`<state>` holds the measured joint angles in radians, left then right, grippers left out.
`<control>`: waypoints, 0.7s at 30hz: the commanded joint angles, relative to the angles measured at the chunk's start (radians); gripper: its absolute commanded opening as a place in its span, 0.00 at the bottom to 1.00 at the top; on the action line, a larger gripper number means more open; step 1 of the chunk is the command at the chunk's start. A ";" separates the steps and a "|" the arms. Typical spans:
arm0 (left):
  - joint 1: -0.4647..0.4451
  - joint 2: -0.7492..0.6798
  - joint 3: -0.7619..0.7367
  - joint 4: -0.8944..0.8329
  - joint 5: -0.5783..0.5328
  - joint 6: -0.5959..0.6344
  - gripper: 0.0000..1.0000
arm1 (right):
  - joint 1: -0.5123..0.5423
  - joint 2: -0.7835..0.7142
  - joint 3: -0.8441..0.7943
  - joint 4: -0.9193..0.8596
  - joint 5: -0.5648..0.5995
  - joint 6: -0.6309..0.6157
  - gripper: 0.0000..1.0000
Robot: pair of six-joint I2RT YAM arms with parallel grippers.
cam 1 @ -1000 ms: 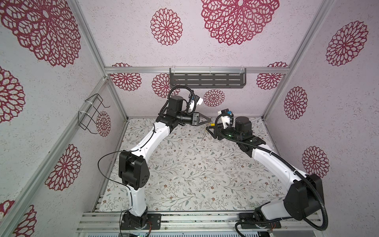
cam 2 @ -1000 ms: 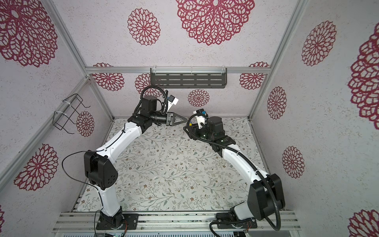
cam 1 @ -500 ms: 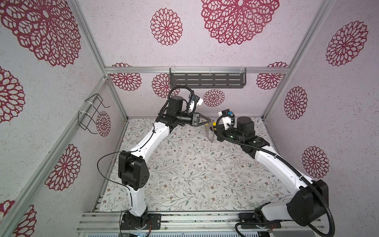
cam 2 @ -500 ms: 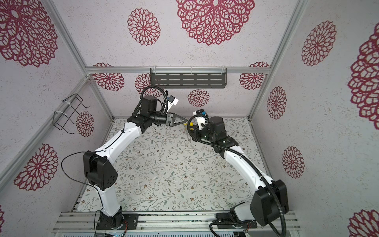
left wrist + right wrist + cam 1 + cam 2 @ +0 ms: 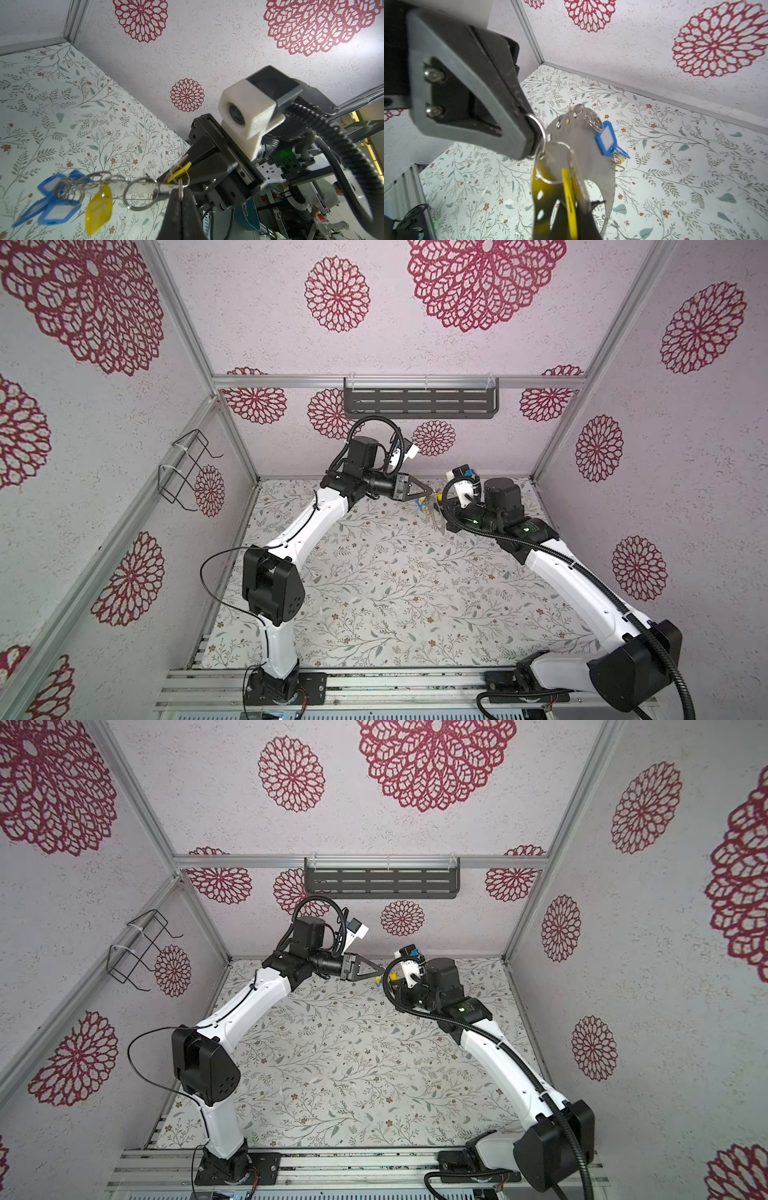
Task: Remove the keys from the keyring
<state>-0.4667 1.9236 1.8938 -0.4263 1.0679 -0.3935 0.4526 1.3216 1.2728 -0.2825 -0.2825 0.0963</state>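
Observation:
The keyring, a big flat grey ring, hangs in the air between both arms near the back of the table, and shows in a top view. My left gripper is shut on a small metal loop at the keyring's rim. My right gripper is shut on a yellow key that hangs from a loop on the ring. Blue keys and another yellow key dangle from the far side of the ring. In both top views the left gripper points right at the right wrist.
The floral table top lies below the hanging ring. A grey slotted shelf is fixed to the back wall. A black wire rack hangs on the left wall. The patterned walls stand close behind the grippers.
My right gripper has shut on the yellow key. The right wrist has shifted slightly to the right. The left gripper has kept its grip but moved slightly to the right.

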 commanded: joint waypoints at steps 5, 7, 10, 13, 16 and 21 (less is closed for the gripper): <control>-0.018 0.073 0.148 -0.316 -0.069 0.220 0.00 | -0.012 0.053 0.171 -0.069 0.138 -0.008 0.00; -0.021 0.081 0.153 -0.331 -0.065 0.223 0.00 | -0.005 0.062 0.182 -0.071 0.108 -0.015 0.00; -0.017 0.065 0.131 -0.318 -0.068 0.224 0.00 | -0.005 0.058 0.160 -0.072 0.073 -0.026 0.00; -0.010 0.059 0.122 -0.305 -0.071 0.219 0.00 | -0.006 0.040 0.118 -0.067 0.138 -0.017 0.00; -0.011 0.067 0.125 -0.303 -0.071 0.218 0.00 | -0.006 0.012 0.085 -0.041 0.214 -0.004 0.00; -0.017 0.066 0.097 -0.272 -0.091 0.216 0.02 | -0.005 0.005 0.127 -0.034 0.216 -0.012 0.00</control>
<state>-0.4911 1.9923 2.0144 -0.6670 0.9730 -0.2031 0.4717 1.3762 1.3460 -0.3847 -0.1871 0.0780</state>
